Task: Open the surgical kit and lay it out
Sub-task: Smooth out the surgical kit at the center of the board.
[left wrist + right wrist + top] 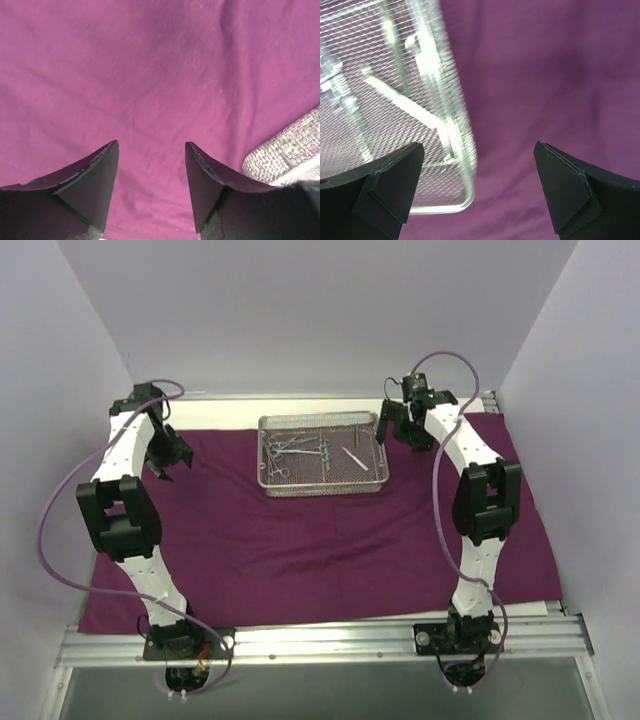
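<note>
On the far middle of the table, the wire-mesh tray (325, 486) is sitting on the spread-out purple cloth wrap (330, 560), with the forceps (295, 448) and tweezers (356, 457) lying inside it. The left gripper (151, 145) is hovering over bare cloth left of the tray, jaws apart and holding nothing. The right gripper (479, 146) is hanging right at the tray's right edge, jaws gaping wide, empty too.

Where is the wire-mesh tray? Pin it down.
In the top view, the wire-mesh tray sits on the purple cloth at far centre, its right end just beside the right gripper, the left gripper farther off on its left.
</note>
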`<move>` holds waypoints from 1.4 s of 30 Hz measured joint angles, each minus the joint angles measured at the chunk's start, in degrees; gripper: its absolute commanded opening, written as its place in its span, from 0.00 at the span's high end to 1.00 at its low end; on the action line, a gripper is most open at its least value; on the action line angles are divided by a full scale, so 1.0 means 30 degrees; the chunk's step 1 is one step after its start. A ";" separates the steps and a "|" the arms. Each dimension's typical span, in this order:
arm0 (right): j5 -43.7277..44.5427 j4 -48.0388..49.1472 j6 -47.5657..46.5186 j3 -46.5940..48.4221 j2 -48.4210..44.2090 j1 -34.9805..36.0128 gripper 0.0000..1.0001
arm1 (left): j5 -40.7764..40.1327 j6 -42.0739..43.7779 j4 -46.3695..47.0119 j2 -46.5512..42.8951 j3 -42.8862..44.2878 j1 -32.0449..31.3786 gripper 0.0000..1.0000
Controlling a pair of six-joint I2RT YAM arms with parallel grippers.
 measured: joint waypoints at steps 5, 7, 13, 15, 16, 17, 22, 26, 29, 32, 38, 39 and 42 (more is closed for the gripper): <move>0.1392 -0.0525 -0.0539 0.1209 0.1545 -0.0882 0.00 | 0.0138 0.0991 -0.0058 0.3424 0.2965 0.0124 0.37; 0.1727 -0.0743 -0.0743 0.2273 0.2448 -0.1370 0.00 | 0.0328 0.1428 0.0226 0.4743 0.4044 0.0262 0.39; 0.2448 -0.1035 -0.1158 0.5676 0.5180 -0.2310 0.00 | 0.1005 0.2375 -0.0058 0.8553 0.7096 0.0233 0.39; 0.2521 -0.1158 -0.1224 0.5603 0.5537 -0.2557 0.00 | 0.1217 0.2557 -0.0262 0.9653 0.7883 0.0175 0.39; 0.2521 -0.1173 -0.1239 0.5501 0.5632 -0.2710 0.00 | 0.1392 0.2586 -0.0452 1.0091 0.8247 0.0168 0.39; 0.2514 -0.1144 -0.1290 0.5224 0.5719 -0.2900 0.00 | 0.1749 0.2623 -0.0663 1.0724 0.8874 0.0175 0.40; 0.2463 -0.0969 -0.1435 0.3453 0.5865 -0.3519 0.00 | 0.3657 0.2922 -0.1472 1.2189 1.1271 0.0627 0.41; 0.1676 -0.0175 -0.1151 0.2011 0.5457 -0.4146 0.00 | 0.5166 0.2929 -0.1872 1.2670 1.1956 0.1231 0.41; 0.1647 0.0765 -0.1086 0.0554 0.4670 -0.4342 0.00 | 0.6353 0.2812 -0.2091 1.3129 1.2597 0.1741 0.41; 0.1654 0.1545 -0.1049 -0.1013 0.3774 -0.4364 0.00 | 0.7322 0.2572 -0.2084 1.3391 1.2896 0.2178 0.41; 0.1727 0.2776 -0.0685 -0.3563 0.2266 -0.4641 0.00 | 0.8765 0.2463 -0.1931 1.3522 1.2808 0.2907 0.41; 0.1676 0.2958 -0.0612 -0.4022 0.1982 -0.4787 0.00 | 0.8947 0.2463 -0.1851 1.3522 1.2735 0.3009 0.41; 0.1253 0.2994 -0.0452 -0.4408 0.1676 -0.5333 0.00 | 0.9486 0.2463 -0.1668 1.3493 1.2495 0.3206 0.42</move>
